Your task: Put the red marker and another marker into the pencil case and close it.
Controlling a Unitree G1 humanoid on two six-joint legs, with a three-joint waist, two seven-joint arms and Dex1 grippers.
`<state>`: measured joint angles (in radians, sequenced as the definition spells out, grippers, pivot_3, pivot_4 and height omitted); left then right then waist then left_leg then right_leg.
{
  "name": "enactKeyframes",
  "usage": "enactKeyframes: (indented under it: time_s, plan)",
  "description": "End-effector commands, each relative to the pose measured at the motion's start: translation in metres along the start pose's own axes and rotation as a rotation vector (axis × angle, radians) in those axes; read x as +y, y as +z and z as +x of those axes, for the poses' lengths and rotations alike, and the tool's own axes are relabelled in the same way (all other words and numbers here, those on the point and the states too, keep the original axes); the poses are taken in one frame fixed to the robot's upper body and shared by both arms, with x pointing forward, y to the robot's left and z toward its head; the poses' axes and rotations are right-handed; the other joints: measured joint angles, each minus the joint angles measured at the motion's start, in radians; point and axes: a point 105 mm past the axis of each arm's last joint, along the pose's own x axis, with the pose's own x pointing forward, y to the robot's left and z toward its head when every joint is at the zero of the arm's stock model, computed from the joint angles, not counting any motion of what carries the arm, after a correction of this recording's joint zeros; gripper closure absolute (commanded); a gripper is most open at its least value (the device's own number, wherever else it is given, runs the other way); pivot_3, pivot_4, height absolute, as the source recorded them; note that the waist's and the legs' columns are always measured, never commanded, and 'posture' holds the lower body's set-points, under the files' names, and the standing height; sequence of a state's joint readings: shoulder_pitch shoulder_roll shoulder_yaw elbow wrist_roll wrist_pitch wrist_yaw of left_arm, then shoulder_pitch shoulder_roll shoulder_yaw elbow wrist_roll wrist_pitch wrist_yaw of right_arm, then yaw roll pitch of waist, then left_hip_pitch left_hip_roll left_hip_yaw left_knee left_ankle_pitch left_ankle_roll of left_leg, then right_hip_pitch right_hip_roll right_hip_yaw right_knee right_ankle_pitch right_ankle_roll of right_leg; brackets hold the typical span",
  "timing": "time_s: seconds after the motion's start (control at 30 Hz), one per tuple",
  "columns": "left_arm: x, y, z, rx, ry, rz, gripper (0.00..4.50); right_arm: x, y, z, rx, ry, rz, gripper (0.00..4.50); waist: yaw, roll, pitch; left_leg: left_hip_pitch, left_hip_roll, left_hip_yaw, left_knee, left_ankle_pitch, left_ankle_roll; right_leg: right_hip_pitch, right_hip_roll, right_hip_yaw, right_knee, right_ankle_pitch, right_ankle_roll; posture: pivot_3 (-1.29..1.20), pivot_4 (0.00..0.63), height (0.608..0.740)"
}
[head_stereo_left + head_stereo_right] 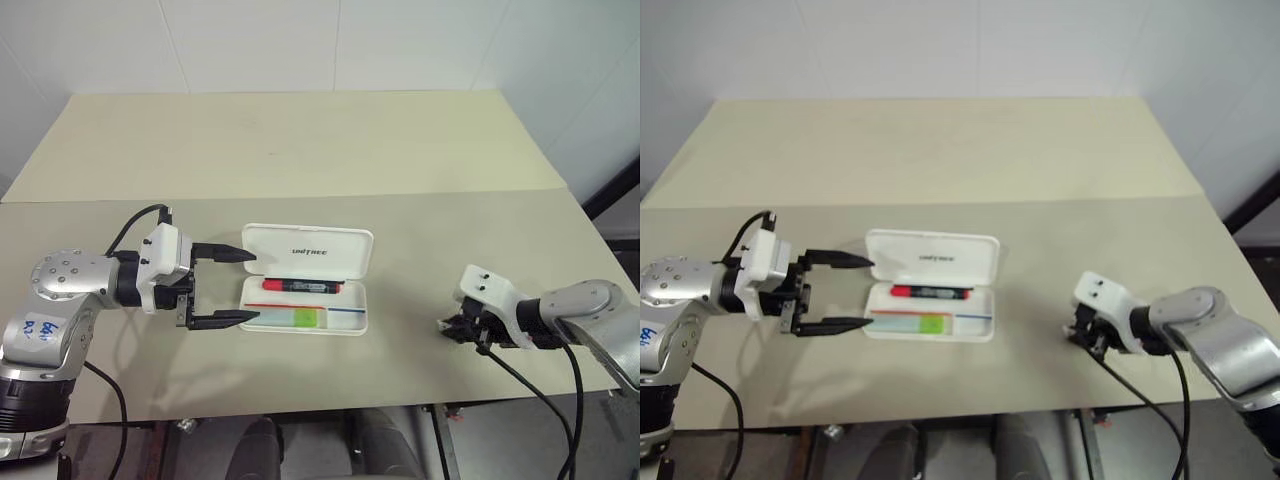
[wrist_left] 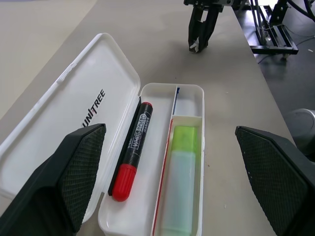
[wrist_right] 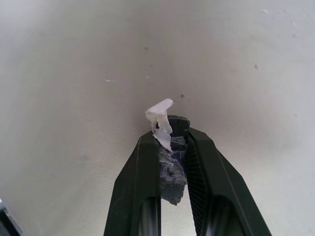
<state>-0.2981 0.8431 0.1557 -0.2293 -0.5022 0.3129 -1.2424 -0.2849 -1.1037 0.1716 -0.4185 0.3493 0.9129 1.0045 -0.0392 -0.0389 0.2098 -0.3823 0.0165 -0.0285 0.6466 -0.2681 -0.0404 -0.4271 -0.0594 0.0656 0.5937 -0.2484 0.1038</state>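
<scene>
Both markers are boxed and only the lid is left to shut, as I judge it from the table [image 1: 450, 240].

Nearest me, low and left of centre in the head view, my left gripper [image 1: 238, 288] hangs just off the case's left end, its jaws spread as wide as they go and holding nothing; the upper finger points at the lid's edge, the lower at the tray's near corner.

Low on the right, well apart from the case, my right gripper [image 1: 458, 329] points down at the bare table, jaws pinched shut. The right wrist view shows a small dark grey piece [image 3: 172, 173] with a scrap of white paper [image 3: 160, 115] caught between them.

At the middle of the frame lies the case [image 1: 355, 322], open, its white lid [image 1: 307, 240] with dark lettering folded back on the far side. In the near strip of the tray rests the green marker [image 1: 305, 317], stubby and pale; in the far strip, against the hinge, lies the red marker [image 1: 298, 286], black barrel, red cap toward the left.

What remains, by my reading: swing the lid forward over the tray and press it closed. The left jaws look best placed for that.
</scene>
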Motion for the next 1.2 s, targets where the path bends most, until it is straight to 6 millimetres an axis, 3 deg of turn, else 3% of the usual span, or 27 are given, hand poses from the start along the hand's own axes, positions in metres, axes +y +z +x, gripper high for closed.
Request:
enactKeyframes:
  time_s: [0.03,0.2,0.4,0.5,0.83,1.2]
  plan:
    - [0.0,0.006,-0.006,0.017,0.016,0.049,0.0,-0.001,0.02,-0.005,-0.045,0.041,-0.121,4.12,-0.002,0.001,0.001,0.0,0.0,0.0,0.0,0.0,0.0,0.0,0.0,0.0,0.0,0.0,0.0,0.0,0.15,0.74]
    - [-0.002,0.003,-0.01,0.036,0.037,0.048,0.0,-0.007,0.065,-0.002,-0.156,0.063,-0.269,4.12,-0.013,0.002,0.001,0.0,0.0,0.0,0.0,0.0,0.0,0.0,0.0,0.0,0.0,0.0,0.0,0.0,0.15,0.74]
    - [-0.005,0.002,-0.011,0.044,0.05,0.05,0.0,0.013,0.111,0.015,-0.242,0.164,-0.407,4.12,-0.013,0.002,0.001,-0.003,0.0,-0.001,-0.001,0.0,0.0,-0.003,0.0,-0.001,0.001,0.001,0.002,0.0,0.15,0.74]
    - [-0.005,0.002,-0.011,0.048,0.057,0.048,0.0,0.019,0.119,0.022,-0.238,0.189,-0.439,4.12,-0.007,0.002,0.001,-0.004,0.0,-0.002,0.0,-0.001,0.0,-0.004,-0.001,-0.002,0.001,0.007,0.013,0.0,0.15,0.74]
    - [-0.014,-0.001,-0.015,0.068,0.068,0.03,0.0,0.046,0.135,0.042,-0.213,0.267,-0.488,4.12,-0.003,0.003,0.001,-0.004,0.0,-0.002,-0.001,-0.001,0.0,-0.004,-0.002,-0.003,0.001,0.006,0.01,0.0,0.15,0.74]
    - [-0.016,0.001,-0.015,0.08,0.069,0.022,0.0,0.055,0.135,0.055,-0.201,0.286,-0.48,4.12,0.0,0.003,0.001,-0.004,0.0,-0.002,0.0,-0.001,0.0,-0.004,-0.002,-0.003,0.001,0.005,0.009,0.0,0.15,0.74]
